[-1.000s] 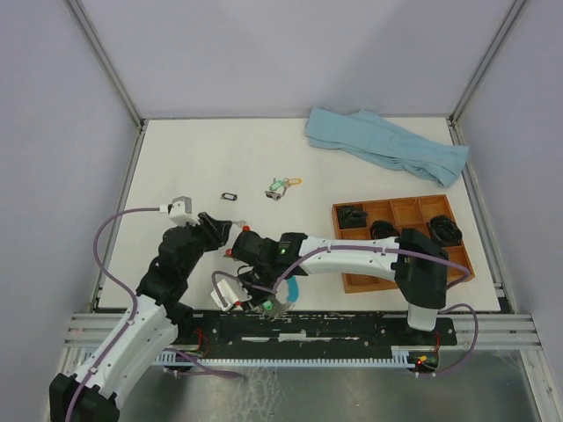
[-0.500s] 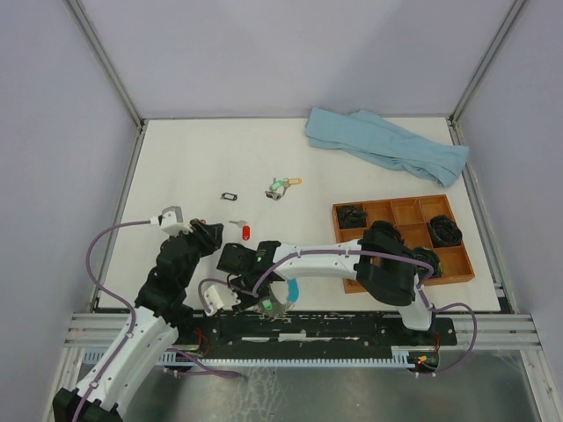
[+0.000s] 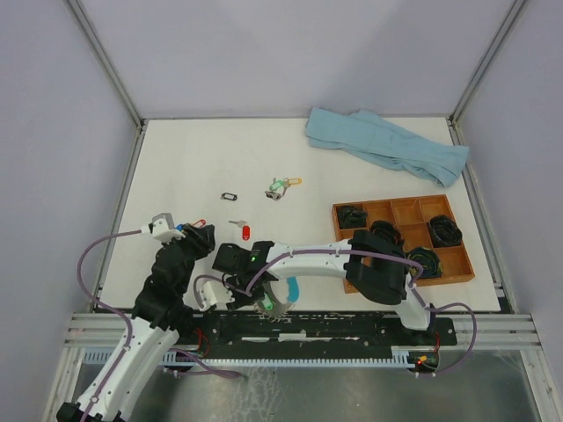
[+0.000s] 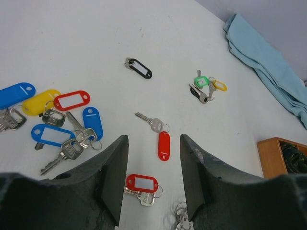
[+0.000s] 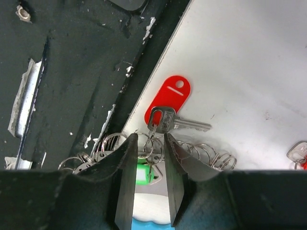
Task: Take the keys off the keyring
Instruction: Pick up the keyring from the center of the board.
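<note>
Top external view of a white table (image 3: 176, 158) with a crumpled light-blue towel (image 3: 387, 145) at the back and, on the right, a wooden tray (image 3: 392, 201) holding black coiled cables. Two arms rise from the near edge. The right arm (image 3: 325, 257) folds low across the front towards the left. The left arm (image 3: 167, 281) is bent upright beside it, with its wrist tipped forward over the table. The keyring (image 3: 291, 288) lies at the near edge of the table by the black base plate, its thick light-blue arc showing. In the right wrist view the right gripper (image 5: 149, 139) points down with its jaws drawn narrowly around the keyring's small split rings, closing but not yet pinching them. A red-tagged key (image 5: 168, 100) just beyond looks linked to those rings, and a green tag (image 5: 141, 175) sits below them. The left gripper (image 4: 153, 139) hovers with its jaws apart and nothing between them, above loose keys (image 4: 92, 123) with blue, yellow and red tags scattered on the table. The task seems partly done, since some keys lie free and others remain on the ring. The next move likely calls for the left gripper to reach over, take the red-tagged key and work it off while the right one steadies the ring.
</note>
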Controlling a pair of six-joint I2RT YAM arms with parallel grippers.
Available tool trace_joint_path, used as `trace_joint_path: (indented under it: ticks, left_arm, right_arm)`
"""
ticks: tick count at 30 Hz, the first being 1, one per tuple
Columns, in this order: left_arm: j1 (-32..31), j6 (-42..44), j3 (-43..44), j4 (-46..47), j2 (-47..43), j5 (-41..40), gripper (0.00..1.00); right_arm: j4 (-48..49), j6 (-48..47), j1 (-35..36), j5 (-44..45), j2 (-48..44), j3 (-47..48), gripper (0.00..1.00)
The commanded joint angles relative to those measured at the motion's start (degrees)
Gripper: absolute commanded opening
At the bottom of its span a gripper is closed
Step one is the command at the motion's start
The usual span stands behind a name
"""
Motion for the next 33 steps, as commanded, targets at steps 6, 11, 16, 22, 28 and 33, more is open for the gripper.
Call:
trace_joint_path:
  ticks: [6, 11, 16, 22, 28, 33]
  left_arm:
    - [0.2, -2.2, -0.4, -1.9, -4.1, -5.1, 0.54]
    - [0.2, -2.2, -0.2, -2.1, -4.2, -5.1, 0.54]
    - [0.2, -2.2, -0.1, -2.0, -4.6, -4.4, 0.54]
    - [0.2, -1.2, -0.8, 1.3, -6.5, -0.1, 0.53]
    - [0.2, 1.0, -4.6, 13.9, -8.3, 13.3, 0.53]
    - [0.2, 0.3, -10.0, 33.5, -5.5, 28.5, 0.53]
  right_arm:
    - [2.0, 2.3, 0.5, 0.0, 2.4, 3.4, 0.31]
    - [0.9, 1.7, 0.1, 0.4, 2.3, 3.6, 0.1]
    - [-1.9, 1.4, -4.4, -4.6, -2.6, 4.4, 0.01]
    - [-5.9, -0.3, -14.6, -24.6, -12.0, 2.9, 0.01]
    - [-8.0, -3.6, -23.7, -38.2, -19.0, 0.0, 0.01]
    - [-11.2, -7.6, -30.8, -45.8, -23.0, -0.5, 0.01]
